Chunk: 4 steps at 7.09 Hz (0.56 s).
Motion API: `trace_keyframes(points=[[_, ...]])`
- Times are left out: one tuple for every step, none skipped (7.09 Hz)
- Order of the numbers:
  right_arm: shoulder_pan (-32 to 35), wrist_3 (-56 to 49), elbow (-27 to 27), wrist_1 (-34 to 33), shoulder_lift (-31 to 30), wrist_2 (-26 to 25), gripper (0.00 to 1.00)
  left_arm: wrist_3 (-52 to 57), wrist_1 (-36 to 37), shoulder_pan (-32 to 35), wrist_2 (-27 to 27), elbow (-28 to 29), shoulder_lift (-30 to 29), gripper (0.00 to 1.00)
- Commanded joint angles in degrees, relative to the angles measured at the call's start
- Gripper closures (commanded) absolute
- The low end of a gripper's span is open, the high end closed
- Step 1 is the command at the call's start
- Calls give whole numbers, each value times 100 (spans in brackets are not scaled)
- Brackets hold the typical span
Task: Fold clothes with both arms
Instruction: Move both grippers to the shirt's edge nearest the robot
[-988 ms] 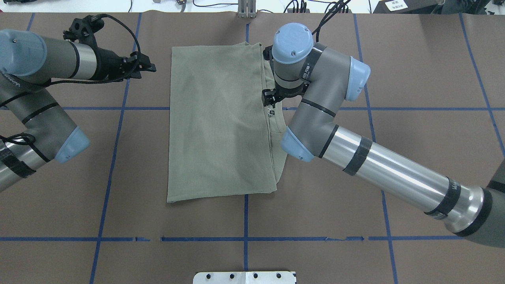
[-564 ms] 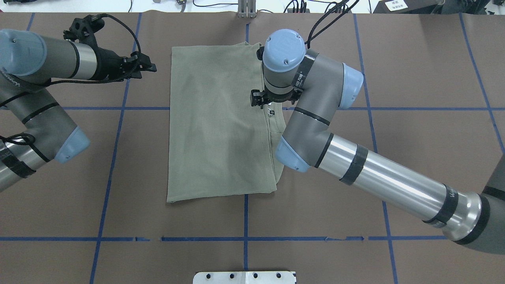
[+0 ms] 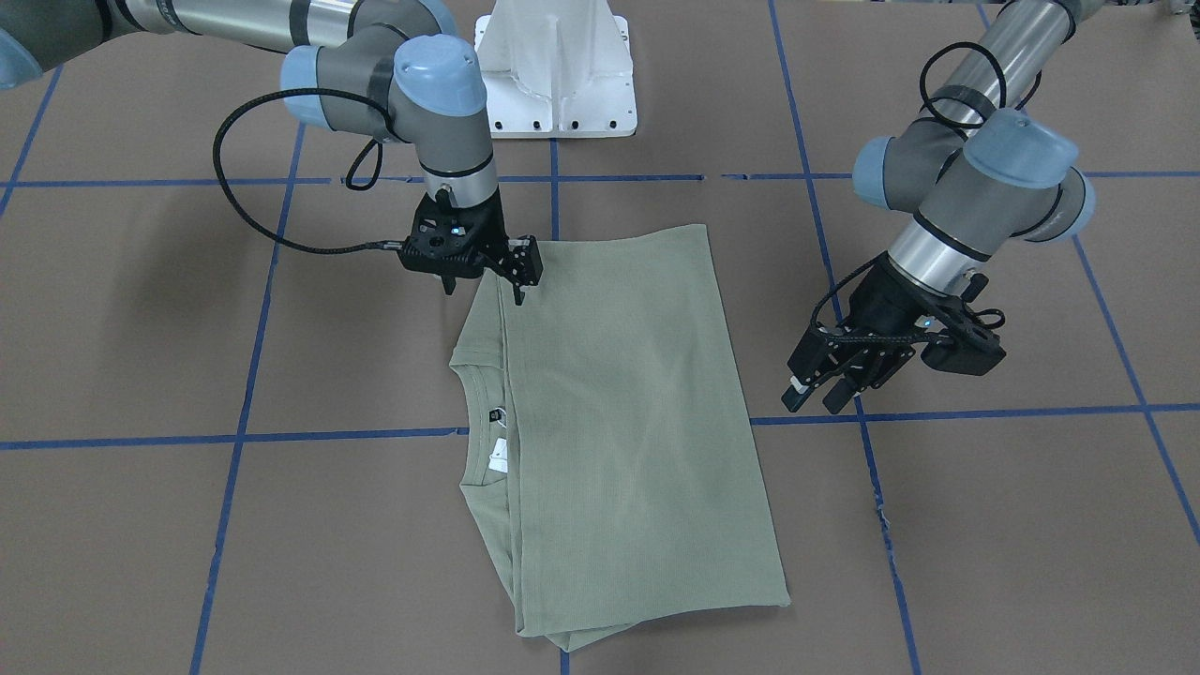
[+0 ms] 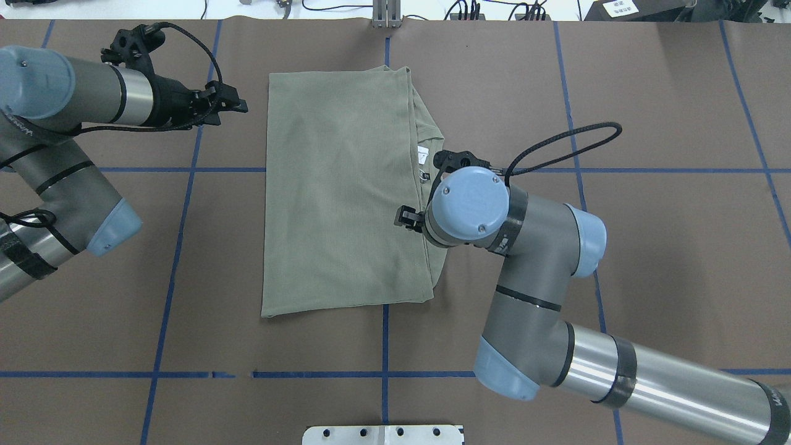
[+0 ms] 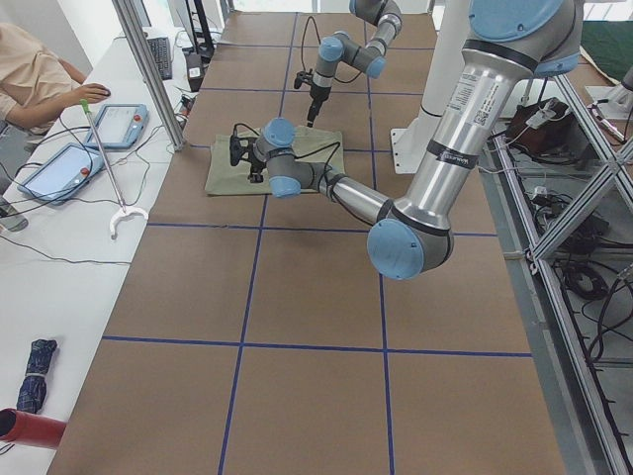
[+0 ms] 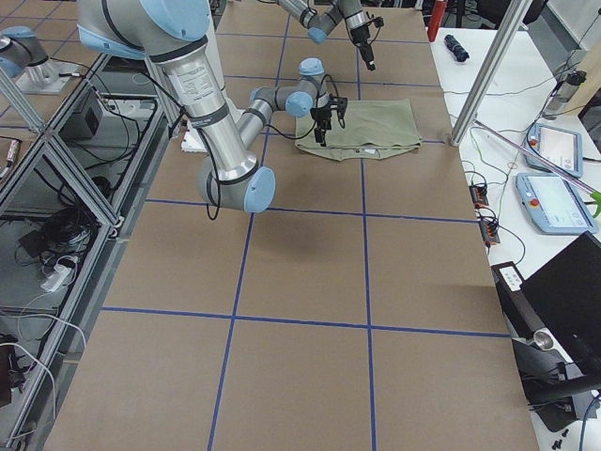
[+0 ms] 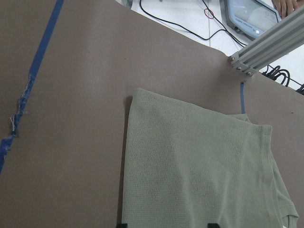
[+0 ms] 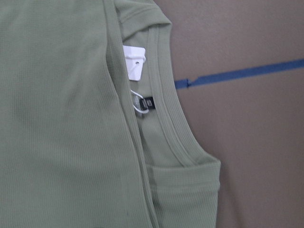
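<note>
Only the right wrist view shows the shirt point(image 8: 61, 118) and its hang tag point(image 8: 133, 62) closely, upper centre. Frontally, the left gripper point(image 3: 814, 401) and right gripper point(image 3: 484, 287) gape above a brown table point(image 3: 187, 525).

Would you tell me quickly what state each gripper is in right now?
Left gripper: open, empty.
Right gripper: looks open, holding nothing, above the shirt.

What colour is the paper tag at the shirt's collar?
White. The hang tag shows best in the right wrist-mounted view, against the green shirt.
</note>
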<state>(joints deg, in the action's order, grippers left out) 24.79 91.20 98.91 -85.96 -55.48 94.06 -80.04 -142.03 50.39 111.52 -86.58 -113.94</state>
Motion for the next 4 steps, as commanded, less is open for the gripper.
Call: trace_keyframes(points=[[-587, 1552, 199, 26, -139, -465, 0, -29, 0, -3, 18, -8, -14, 2], [-772, 1968, 138, 26, -130, -789, 0, -29, 0, -3, 27, 10, -5, 2], [-783, 2085, 111, 26, -173, -810, 0, -29, 0, -3, 36, 1, -5, 2], [-783, 2190, 41, 53, -191, -810, 1, -38, -9, -12, 36, 1, -31, 2]])
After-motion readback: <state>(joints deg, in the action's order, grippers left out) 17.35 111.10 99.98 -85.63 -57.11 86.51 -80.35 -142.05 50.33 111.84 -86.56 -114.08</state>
